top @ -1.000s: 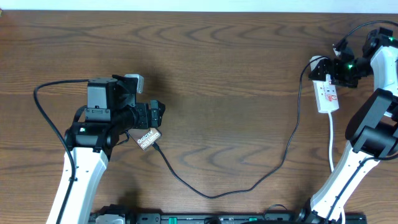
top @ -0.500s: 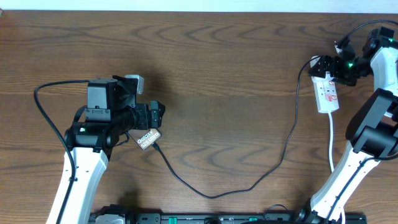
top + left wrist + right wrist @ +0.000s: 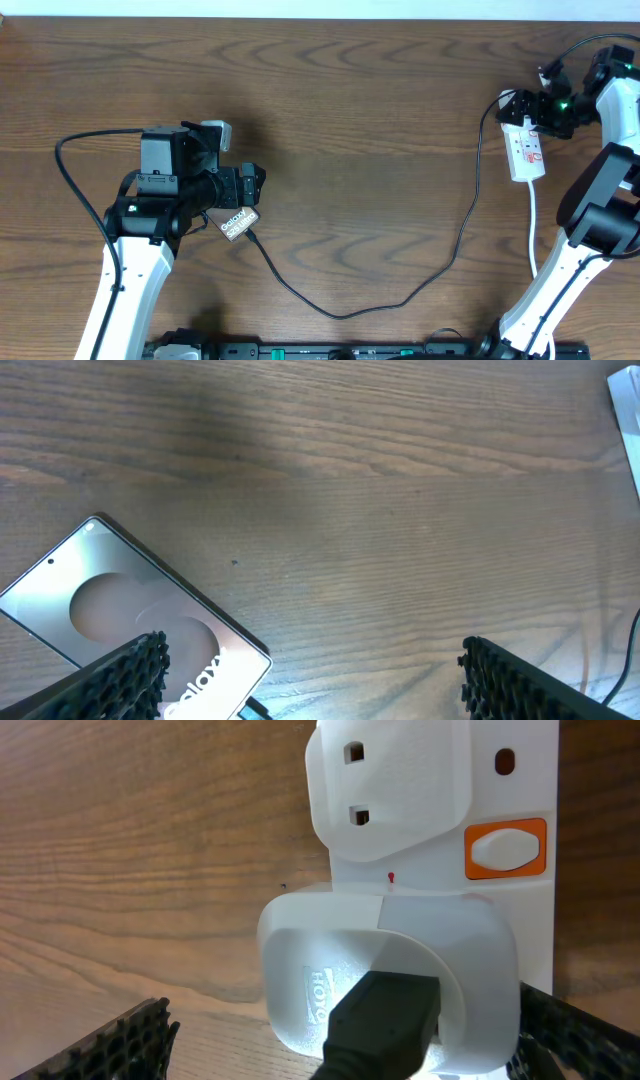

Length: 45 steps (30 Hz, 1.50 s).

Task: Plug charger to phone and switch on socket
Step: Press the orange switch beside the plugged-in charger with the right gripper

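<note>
Barely anything is moving. Since a second ago the right pincer [image 3: 522, 108] has crept a touch farther from the robot's base, and the left pincer [image 3: 250, 185] is sitting where it was.

The right pincer [image 3: 350, 1045] is hanging with its fingers spread wide. One finger is standing on each side of the white plug [image 3: 390, 960] at the far end of the socket [image 3: 528, 150], and neither looks to be touching it. From between those fingers the socket [image 3: 530, 800] is stretching its long axis back toward the arm's base, slightly slanted, with its white lead [image 3: 532, 235] trailing on the same way. Its orange-framed switch [image 3: 505, 848] is lying just ahead of the pincer, off to one side.

The left pincer [image 3: 320, 690] is also gaping wide, hovering over bare wood and pinching nothing. The phone [image 3: 110, 605] is lying flat under one of its fingers, running diagonally (most of it is hiding beneath the arm from above). Its lettered end [image 3: 238, 221] is pointing out toward the robot's side of the table.

The charger [image 3: 340, 315] is sagging in a long loop from that lettered end across to the white plug. Whether its tip is seated in the phone, I cannot tell.
</note>
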Each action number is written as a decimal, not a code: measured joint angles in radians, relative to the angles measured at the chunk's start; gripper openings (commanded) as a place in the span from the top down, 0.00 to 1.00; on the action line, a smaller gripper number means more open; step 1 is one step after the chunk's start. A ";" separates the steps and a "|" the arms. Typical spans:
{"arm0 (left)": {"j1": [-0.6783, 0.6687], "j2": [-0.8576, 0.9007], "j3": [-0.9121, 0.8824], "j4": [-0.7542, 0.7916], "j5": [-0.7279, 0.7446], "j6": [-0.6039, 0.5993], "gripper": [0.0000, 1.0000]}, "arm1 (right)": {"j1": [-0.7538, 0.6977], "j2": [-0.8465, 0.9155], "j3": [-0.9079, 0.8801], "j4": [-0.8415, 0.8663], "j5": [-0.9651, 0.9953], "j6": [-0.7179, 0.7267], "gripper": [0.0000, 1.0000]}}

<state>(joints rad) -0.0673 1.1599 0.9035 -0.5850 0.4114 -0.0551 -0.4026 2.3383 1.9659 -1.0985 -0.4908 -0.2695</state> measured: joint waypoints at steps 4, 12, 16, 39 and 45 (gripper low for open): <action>0.000 0.000 0.000 -0.002 0.000 0.000 0.08 | 0.007 0.000 0.024 -0.047 0.037 0.010 0.01; 0.000 0.000 0.000 -0.003 0.000 0.000 0.08 | 0.008 0.001 0.029 -0.073 0.072 0.047 0.01; 0.000 0.000 0.000 -0.002 0.000 0.000 0.08 | 0.008 0.001 0.029 -0.072 0.076 0.051 0.01; 0.000 0.000 0.000 -0.010 0.000 0.000 0.08 | 0.009 0.001 0.031 -0.065 0.037 0.051 0.01; 0.000 0.000 0.000 -0.010 0.000 0.000 0.08 | 0.008 0.001 0.031 -0.064 0.035 0.051 0.01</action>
<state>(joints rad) -0.0673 1.1599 0.9035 -0.5953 0.4114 -0.0551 -0.3943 2.3390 1.9965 -1.1625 -0.4557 -0.2184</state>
